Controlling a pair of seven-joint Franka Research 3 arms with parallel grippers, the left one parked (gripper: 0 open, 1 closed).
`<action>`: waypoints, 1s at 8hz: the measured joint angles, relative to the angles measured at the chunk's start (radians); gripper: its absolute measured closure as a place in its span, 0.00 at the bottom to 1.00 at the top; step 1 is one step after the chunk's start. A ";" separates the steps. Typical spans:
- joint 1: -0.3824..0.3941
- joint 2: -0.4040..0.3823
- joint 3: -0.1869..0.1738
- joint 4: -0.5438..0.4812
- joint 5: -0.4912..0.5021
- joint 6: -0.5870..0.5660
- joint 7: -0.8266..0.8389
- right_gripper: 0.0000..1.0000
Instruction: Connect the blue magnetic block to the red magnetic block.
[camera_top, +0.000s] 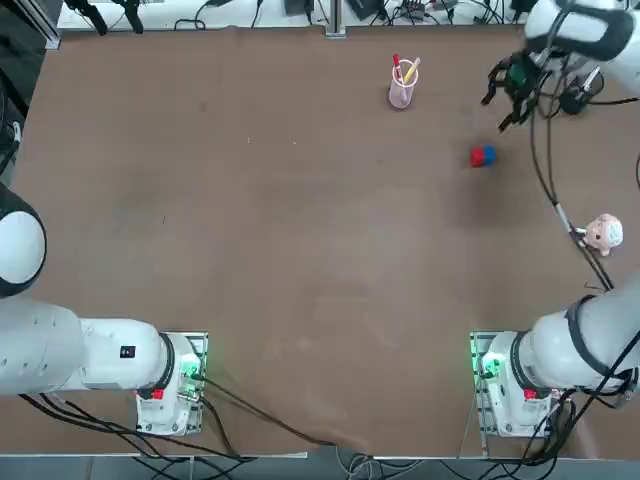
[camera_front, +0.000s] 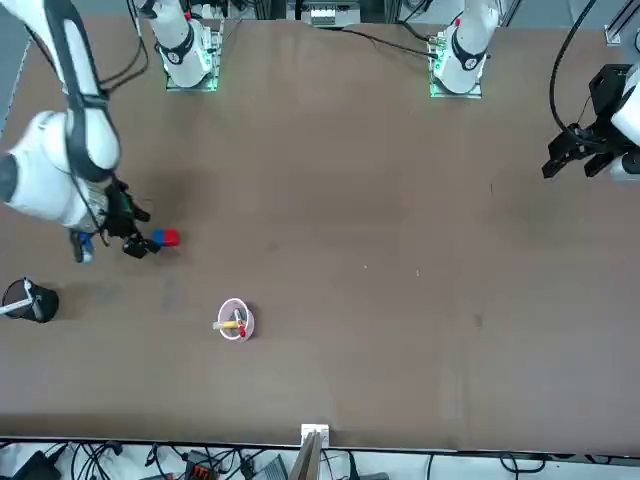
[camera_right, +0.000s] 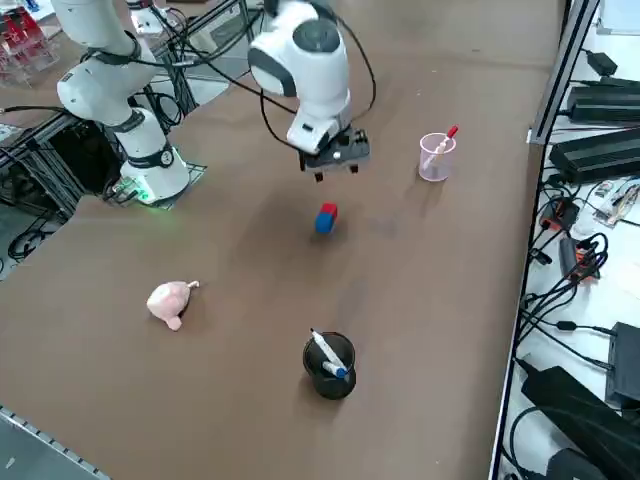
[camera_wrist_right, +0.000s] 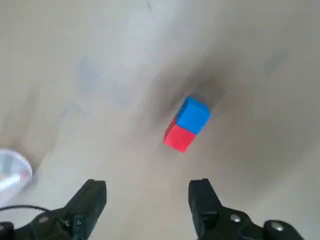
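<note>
Observed, working outward from the table's near edge: the right arm's base (camera_top: 512, 385) is fixed at that edge of the table (camera_top: 300, 250). A pink pig toy (camera_top: 604, 232) sits farther in, toward the right edge, roughly midway between the near and far edges.

Beyond it, and nearer the middle of the table, are the two blocks. The blue block (camera_wrist_right: 193, 115) and the red block (camera_wrist_right: 179, 137) rest on the tabletop in the far right part, joined face to face as one short bar. The blue block is on the side toward the right edge, the red block on the side toward the left edge.

The right claw (camera_wrist_right: 149, 185) is released: its fingers are spread wide, with nothing between them. It hangs above the table near the joined pair, clear of both blocks.

A black cup (camera_right: 330, 378) stands upright in the far right part of the table, closer to the right edge than the blocks; it holds white markers (camera_right: 328, 350), one showing a blue end. Nearest the far edge stands a pink cup (camera_top: 401, 94), containing a red pen (camera_top: 396, 65) and a yellow pen (camera_top: 411, 71).
</note>
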 joint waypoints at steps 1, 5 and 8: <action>-0.006 -0.017 -0.002 0.057 -0.062 -0.066 -0.081 0.00; -0.008 -0.080 0.000 0.195 -0.167 -0.169 -0.461 0.00; -0.013 -0.140 -0.014 0.254 -0.187 -0.217 -0.684 0.00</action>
